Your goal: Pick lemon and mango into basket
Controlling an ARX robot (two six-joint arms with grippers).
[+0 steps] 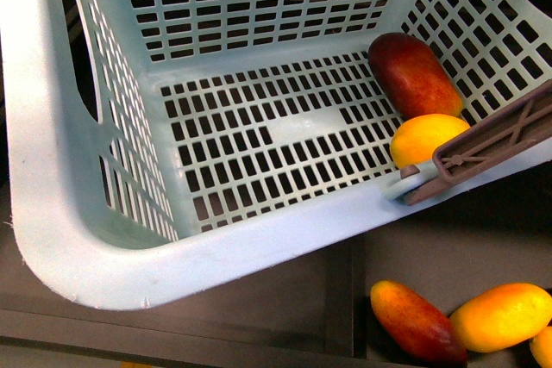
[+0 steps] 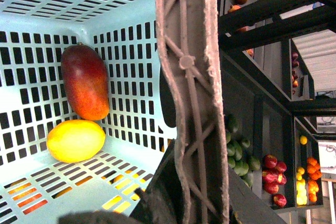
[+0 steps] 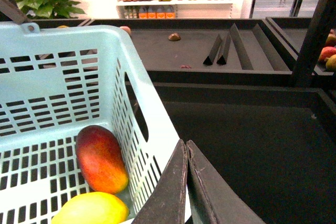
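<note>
The light teal basket (image 1: pixel 60 213) fills the front view, tilted. In its corner lies the dark red mango (image 1: pixel 414 73) with the yellow lemon (image 1: pixel 427 138) touching it. The left wrist view shows the same mango (image 2: pixel 85 82) and lemon (image 2: pixel 76 140) on the slotted floor. My left gripper (image 2: pixel 194 198) is shut on the basket's brown handle (image 2: pixel 189 77). The right gripper (image 3: pixel 185 144) is shut on nothing, just outside the basket wall (image 3: pixel 131 114), close to the mango (image 3: pixel 101 158) and lemon (image 3: pixel 92 209). No gripper shows in the front view.
Under the basket, a dark bin holds a red-orange mango (image 1: pixel 417 321) and a yellow mango (image 1: pixel 500 316). Dark shelves hold green fruit (image 2: pixel 239 156) and red fruit (image 2: pixel 273 177). Beside the right gripper is a dark bin (image 3: pixel 252 135) with dividers (image 3: pixel 223 51) behind it.
</note>
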